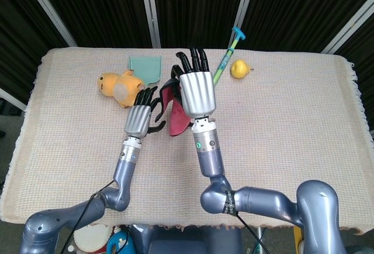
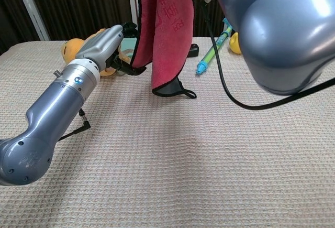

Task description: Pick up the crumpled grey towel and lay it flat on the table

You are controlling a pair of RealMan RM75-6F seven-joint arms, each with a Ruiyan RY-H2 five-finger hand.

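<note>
My right hand [image 1: 196,92] fingers clamp the towel [image 2: 166,29] top, hanging over the bench [image 2: 209,160]. Left hand [image 1: 140,119] fingers apart at its edge: pinch that black hem, then spread sideways before lowering.

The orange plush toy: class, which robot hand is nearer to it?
Left. The left robot hand lies just beside the orange plush toy, toward the hanging red towel. The right robot hand is raised farther off, holding that towel.

Robot test booth, black curtains [image 1: 193,3], metal poles [image 1: 151,9], cloth-covered table [image 1: 292,125]
</note>
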